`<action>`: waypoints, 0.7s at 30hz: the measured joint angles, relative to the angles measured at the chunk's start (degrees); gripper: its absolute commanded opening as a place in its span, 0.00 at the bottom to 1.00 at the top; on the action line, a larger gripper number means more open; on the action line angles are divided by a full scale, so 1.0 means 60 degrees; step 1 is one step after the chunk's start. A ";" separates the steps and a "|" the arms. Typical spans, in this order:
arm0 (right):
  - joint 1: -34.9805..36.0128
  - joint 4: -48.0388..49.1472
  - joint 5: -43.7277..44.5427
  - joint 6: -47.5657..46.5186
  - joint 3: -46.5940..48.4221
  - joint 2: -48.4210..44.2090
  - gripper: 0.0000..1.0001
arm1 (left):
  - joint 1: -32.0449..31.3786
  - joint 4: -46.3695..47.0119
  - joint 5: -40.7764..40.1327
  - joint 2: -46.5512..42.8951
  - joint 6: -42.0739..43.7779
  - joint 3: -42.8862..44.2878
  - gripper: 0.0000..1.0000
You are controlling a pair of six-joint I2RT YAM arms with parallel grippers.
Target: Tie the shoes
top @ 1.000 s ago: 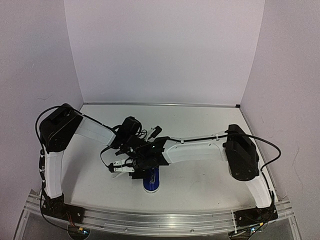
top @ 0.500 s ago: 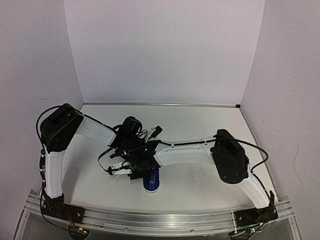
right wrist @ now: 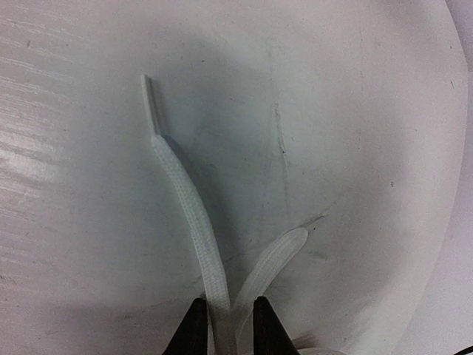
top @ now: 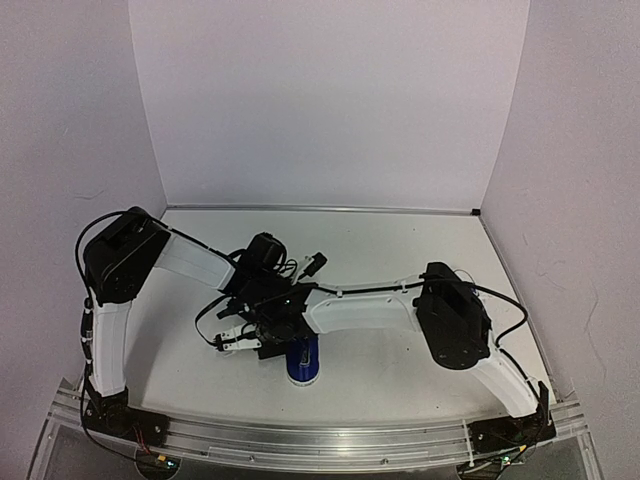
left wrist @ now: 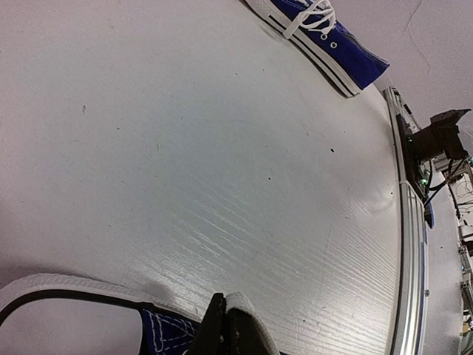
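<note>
Blue canvas sneaker with white rubber sole (top: pixel 302 362): stands on the white bench (top: pixel 400 250) near the front edge, just in front of where the two arms cross. It is the only shoe in the open from above.

Left side, top view: the black-and-white left arm (top: pixel 190 262) reaches in over the middle of the bench.

Left wrist view, lower left: the second blue sneaker (left wrist: pixel 159 329), with a white sole rim carrying a black stripe and white stitching on the canvas. It sits right against the left gripper (left wrist: pixel 225 329). Only one dark finger and a white part show at the bottom edge, so I cannot tell how wide that gripper stands. At the top right of the same view lies the first sneaker, laces showing, close to the aluminium rail (left wrist: pixel 405 222) along the bench edge. The two shoes are well apart.

Right wrist view: the right gripper's dark fingertips (right wrist: pixel 194 329) stand apart, with the flat white lace (right wrist: pixel 188 207) between them. One long strand runs away to its stiff tip at upper left. A shorter strand bends off to the right. Both lie flat on the bench.

Right side, top view: the right arm (top: pixel 370 300) comes across from the right.
</note>
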 measured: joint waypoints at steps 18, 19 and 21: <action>0.0024 0.0059 -0.0002 0.0245 -0.0086 0.0010 0.00 | 0.0002 -0.0144 0.0179 0.0163 0.0055 0.0210 0.00; 0.0043 0.0046 -0.0002 0.0278 -0.0191 -0.0068 0.00 | 0.0002 -0.0152 0.0188 0.0185 0.0055 0.0233 0.00; 0.0106 -0.0022 -0.0015 0.0341 -0.0460 -0.0289 0.00 | 0.0002 -0.0148 0.0196 0.0200 0.0051 0.0240 0.00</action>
